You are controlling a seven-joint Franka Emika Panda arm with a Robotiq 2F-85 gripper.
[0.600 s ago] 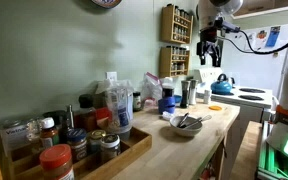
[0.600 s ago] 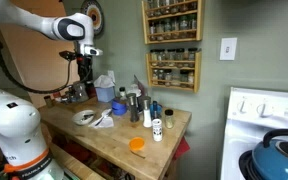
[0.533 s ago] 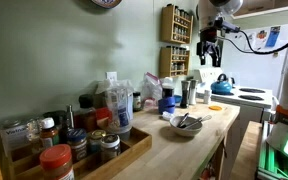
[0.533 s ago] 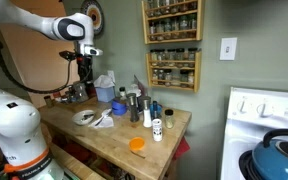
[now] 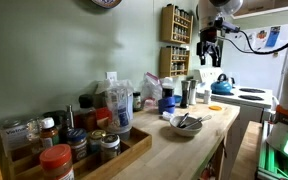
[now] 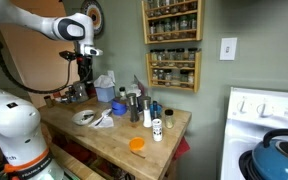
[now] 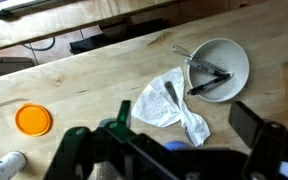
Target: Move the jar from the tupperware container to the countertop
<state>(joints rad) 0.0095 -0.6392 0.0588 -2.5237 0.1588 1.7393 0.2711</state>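
Spice jars (image 5: 56,160) with red and dark lids fill a long wooden tray (image 5: 136,147) at the lower left of an exterior view. Just inside the tray's far end stands the jar (image 5: 119,108), tall and clear with a bluish top, left of centre in the frame. A blue tub (image 5: 167,102) and a few bottles sit further along the tabletop (image 5: 174,152), against the wall.

A white bowl (image 5: 184,131) near the middle of the frame holds metal utensils (image 7: 206,75), seen plainly in the upper right of the wrist view. Just beside the bowl, at the centre of that view, lies a crumpled white cloth (image 7: 169,105). An orange lid (image 7: 32,120) lies flat at the left edge. Two wooden wall racks (image 6: 171,38) in the upper middle of an exterior view are packed with small jars. A blue kettle (image 5: 221,86) sits on the stove at the right.

The claw (image 5: 207,60) hangs high in the upper right, above the bowl and well apart from the jar, which stands far to its lower left. In the wrist view the claw (image 7: 172,152) is released, its dark fingers (image 7: 79,152) spread wide at the bottom edge with nothing gripped between them.
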